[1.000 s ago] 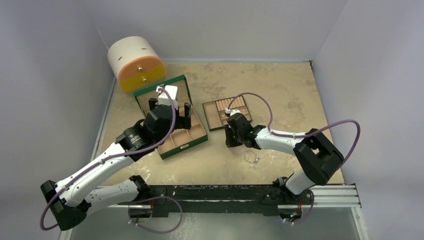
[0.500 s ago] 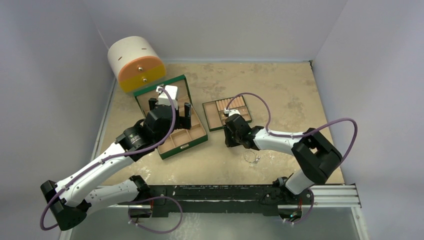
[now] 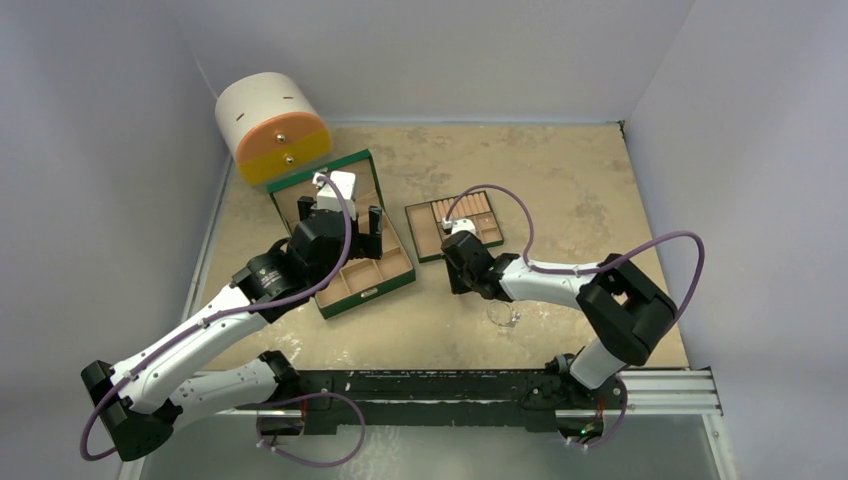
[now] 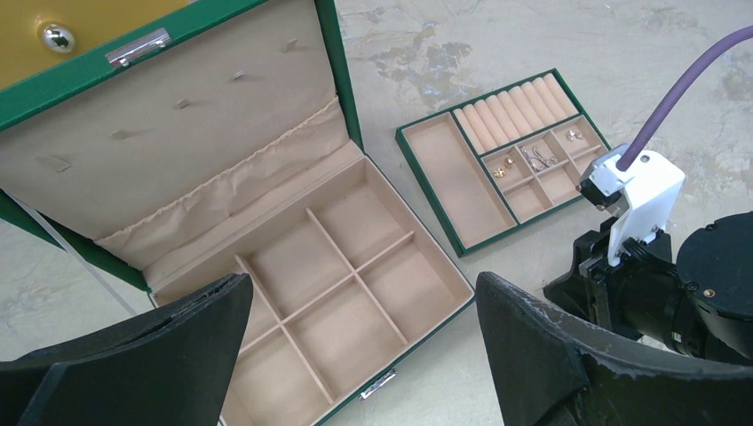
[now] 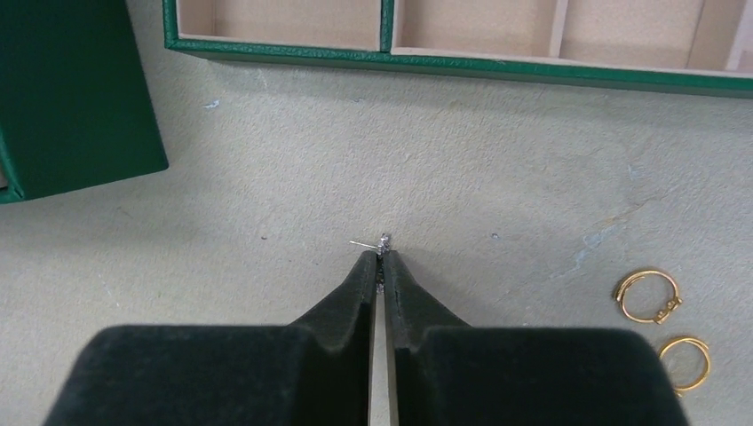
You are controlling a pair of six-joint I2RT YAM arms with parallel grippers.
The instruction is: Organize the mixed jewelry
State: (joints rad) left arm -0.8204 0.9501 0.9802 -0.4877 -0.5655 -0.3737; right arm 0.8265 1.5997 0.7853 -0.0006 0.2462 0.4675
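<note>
My right gripper [image 5: 380, 259] is shut on a tiny silver stud earring [image 5: 383, 240] low over the table; the stud's pin sticks out to the left of the tips. Two gold rings [image 5: 646, 295] lie on the table to its right. In the top view this gripper [image 3: 457, 285] sits just below the small green tray [image 3: 412, 235], and a thin silvery wire hoop [image 3: 502, 316] lies nearer the front. Several small earrings [image 4: 503, 167] rest in the tray's compartments. My left gripper [image 4: 361, 288] hangs open above the green box [image 4: 337, 80], holding nothing.
The green box [image 3: 370, 293] stands with its lid up and its tan compartments showing nothing inside. Behind it is the round white-and-orange drawer case [image 3: 272, 128]. A corner of the box [image 5: 71, 98] lies close on the right gripper's left. Walls enclose the table on three sides.
My right gripper has closed on the stud earring, and its arm has shifted slightly left and toward the tray. The left arm has not moved.
</note>
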